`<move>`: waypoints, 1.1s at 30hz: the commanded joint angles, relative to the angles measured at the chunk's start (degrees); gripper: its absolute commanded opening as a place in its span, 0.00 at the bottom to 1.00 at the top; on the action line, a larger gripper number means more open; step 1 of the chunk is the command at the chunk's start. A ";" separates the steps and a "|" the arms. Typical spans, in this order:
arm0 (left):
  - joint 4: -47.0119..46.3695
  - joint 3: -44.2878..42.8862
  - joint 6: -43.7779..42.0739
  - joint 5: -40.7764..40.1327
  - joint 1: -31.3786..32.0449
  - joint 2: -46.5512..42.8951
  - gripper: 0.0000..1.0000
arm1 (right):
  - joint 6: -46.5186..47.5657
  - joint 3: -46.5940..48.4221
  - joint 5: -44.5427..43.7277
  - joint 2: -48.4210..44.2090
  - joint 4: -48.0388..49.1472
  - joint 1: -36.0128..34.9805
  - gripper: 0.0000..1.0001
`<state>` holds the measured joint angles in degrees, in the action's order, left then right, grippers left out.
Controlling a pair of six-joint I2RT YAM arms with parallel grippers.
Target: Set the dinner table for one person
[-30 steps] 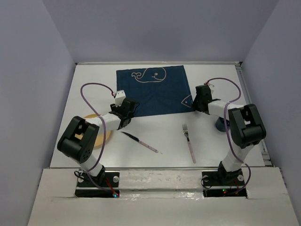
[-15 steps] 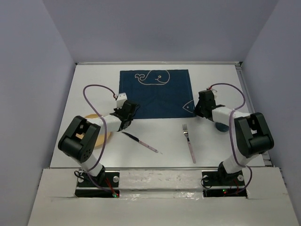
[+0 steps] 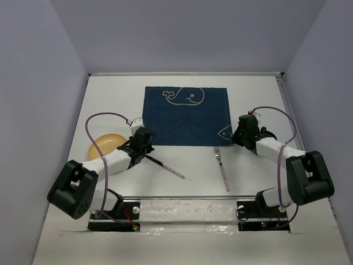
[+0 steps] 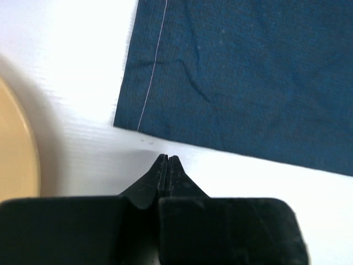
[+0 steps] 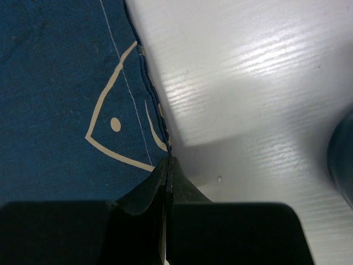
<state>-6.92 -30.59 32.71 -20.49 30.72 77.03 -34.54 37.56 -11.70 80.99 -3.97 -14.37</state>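
The dinner table [image 3: 182, 185] is a white tabletop. A navy placemat [image 3: 186, 116] with white whale drawings lies at its middle. My left gripper [image 3: 146, 148] is shut and empty. In the left wrist view its tips [image 4: 166, 159] rest on bare white just short of the placemat [image 4: 248, 72] and its near left corner. My right gripper [image 3: 235, 141] is shut at the mat's near right corner. In the right wrist view the placemat [image 5: 55, 83] has its stitched edge running straight into the shut tips [image 5: 168, 160], beside the fish drawing.
A yellow plate [image 3: 103, 144] lies left of the left gripper, its rim [image 4: 16, 154] at the left edge of the wrist view. A knife [image 3: 165, 165] and a fork [image 3: 222, 165] lie near the front. A dark blue rounded object [image 5: 343, 154] stands right of the right gripper.
The placemat has slid to the right and toward the near edge along with the right gripper. Both arms have drawn back toward the near side, uncovering more of the yellow plate.
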 commanded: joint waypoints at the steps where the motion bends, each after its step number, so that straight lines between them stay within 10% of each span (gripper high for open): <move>1: 1.38 2.81 2.01 1.51 0.31 -5.13 0.00 | -1.05 -0.91 0.54 -2.94 -0.43 -0.39 0.00; 5: 1.99 3.17 1.74 2.73 0.39 -7.07 0.05 | -0.35 -0.03 0.46 -2.86 -0.87 -0.39 0.00; 12: 2.96 3.26 1.57 4.58 0.83 -18.13 0.13 | 3.33 4.01 -0.52 -5.75 -2.71 -0.39 0.44; 17: 6.56 -3.94 -0.79 7.47 1.01 -27.96 0.22 | 8.52 10.23 3.34 -5.32 -2.98 -7.92 0.51; 21: 8.85 -11.85 -5.01 7.05 1.01 -34.48 0.36 | 9.14 18.40 6.44 1.96 -1.40 -19.24 0.42; 26: 10.43 -19.59 -12.22 6.43 1.01 -40.72 0.55 | 12.04 34.39 2.65 21.37 -1.57 -31.32 0.00; 33: 8.15 -16.09 -18.29 3.97 0.92 -48.12 0.73 | 13.72 60.59 2.65 43.09 -5.61 -39.68 0.00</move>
<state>2.50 -49.74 20.40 -14.17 31.44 31.11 -22.76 84.33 -8.60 115.94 -6.11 -51.72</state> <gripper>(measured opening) 0.688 0.010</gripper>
